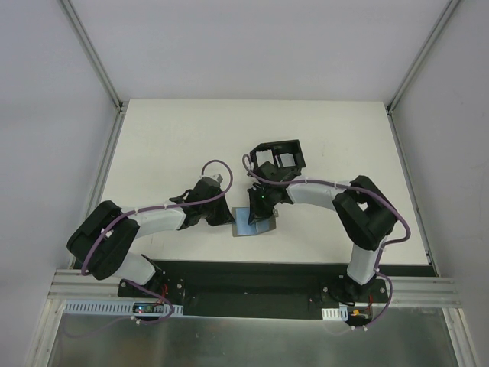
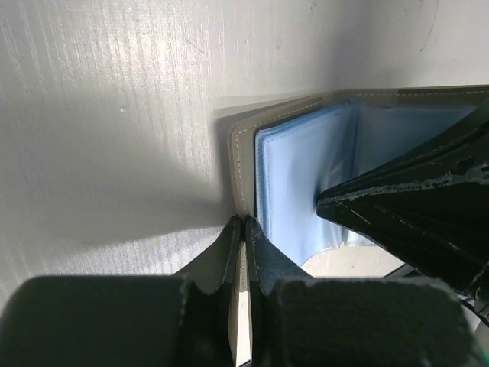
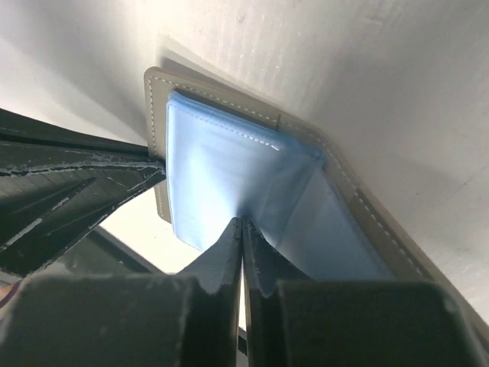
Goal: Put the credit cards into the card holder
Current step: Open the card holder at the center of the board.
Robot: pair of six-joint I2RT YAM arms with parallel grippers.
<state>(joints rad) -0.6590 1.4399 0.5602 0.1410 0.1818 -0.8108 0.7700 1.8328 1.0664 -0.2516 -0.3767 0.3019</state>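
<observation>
The grey card holder (image 1: 254, 223) lies open on the white tabletop (image 1: 168, 145), its pale blue inside facing up. The left end effector (image 2: 243, 228) is closed tight on the holder's stitched grey edge, on its left side. The right end effector (image 3: 242, 228), coming from the holder's far side, is pinched narrow on a blue inner leaf, which creases at the tips. Beyond the holder stands a black tray (image 1: 276, 144) with what look like pale cards inside.
</observation>
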